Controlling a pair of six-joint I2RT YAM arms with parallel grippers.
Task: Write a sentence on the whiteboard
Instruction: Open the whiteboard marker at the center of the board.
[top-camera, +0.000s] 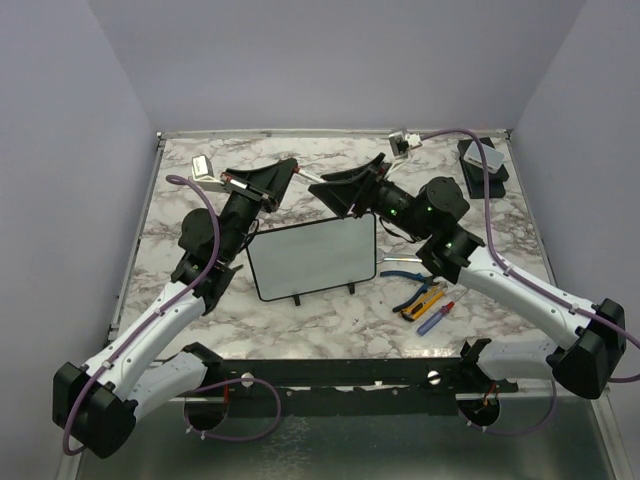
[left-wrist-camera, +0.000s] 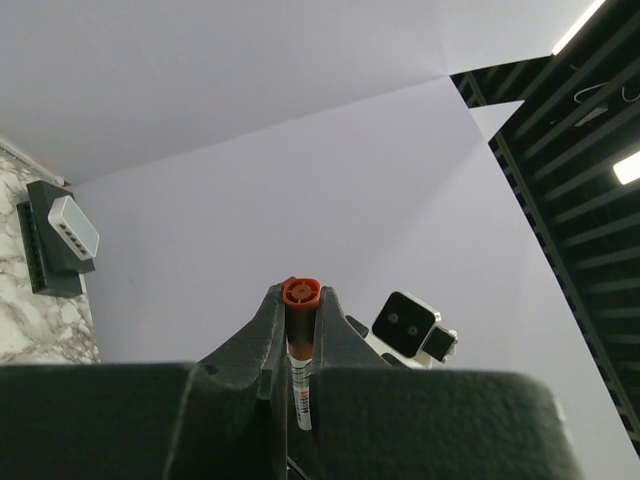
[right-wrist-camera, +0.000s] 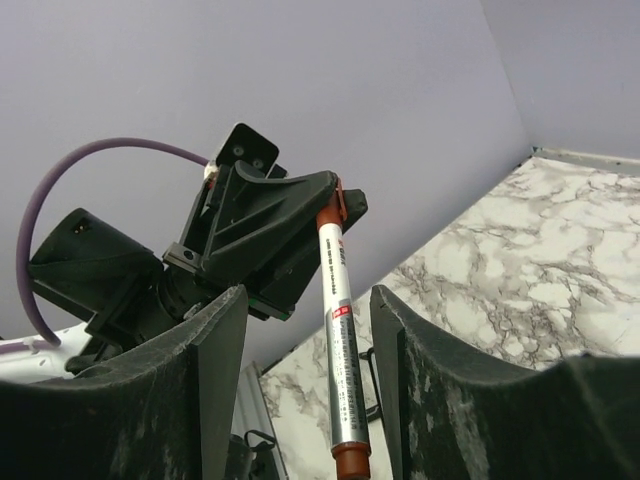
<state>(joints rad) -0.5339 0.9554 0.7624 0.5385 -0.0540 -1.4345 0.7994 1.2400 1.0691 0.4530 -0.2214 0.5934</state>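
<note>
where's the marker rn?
Off the table, behind the whiteboard in the top view: the marker is clamped in the left gripper, its free end between the right gripper's open fingers.

Arms reaching toward each other, left hand (left-wrist-camera: 300, 298) clamped on a marker (right-wrist-camera: 338, 340), right hand (right-wrist-camera: 307, 295) spread around it

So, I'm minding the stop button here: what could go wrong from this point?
1. The marker sits off-centre between the open fingers of the right end effector, so closing may shove it sideways.
2. The left end effector pinches the marker only near one end; a pull could slip it loose.
3. If dropped, it would likely land on the table, perhaps striking the blank whiteboard.
</note>
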